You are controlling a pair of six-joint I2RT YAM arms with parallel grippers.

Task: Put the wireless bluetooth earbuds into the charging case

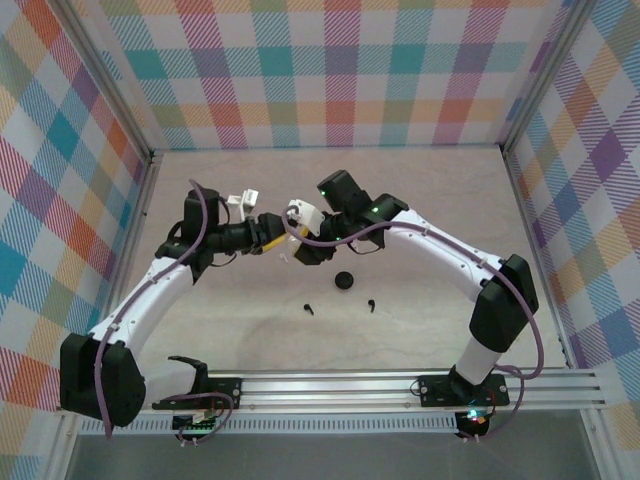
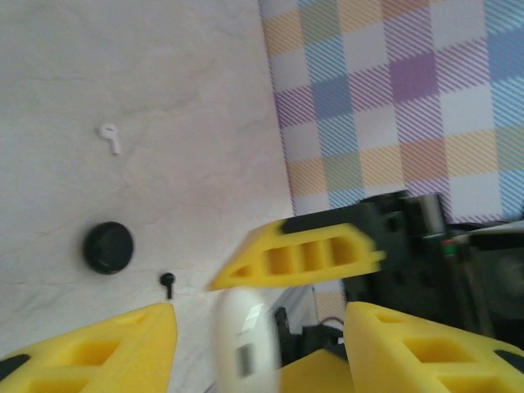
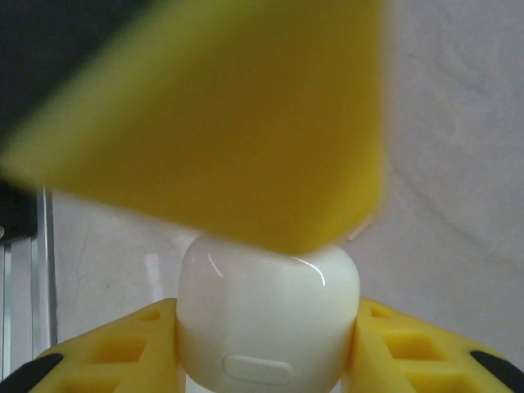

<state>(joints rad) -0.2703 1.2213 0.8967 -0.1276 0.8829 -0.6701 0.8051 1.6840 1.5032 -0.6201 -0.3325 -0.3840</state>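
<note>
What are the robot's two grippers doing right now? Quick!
Left gripper: open, fingers either side of the white charging case, not gripping it.
Right gripper: shut on the white charging case.

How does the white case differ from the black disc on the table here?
The white case is held off the table between the right gripper's fingers; the black disc lies free on the table. The white case is a rounded block, while the black disc is circular. Both are small and smooth.
</note>
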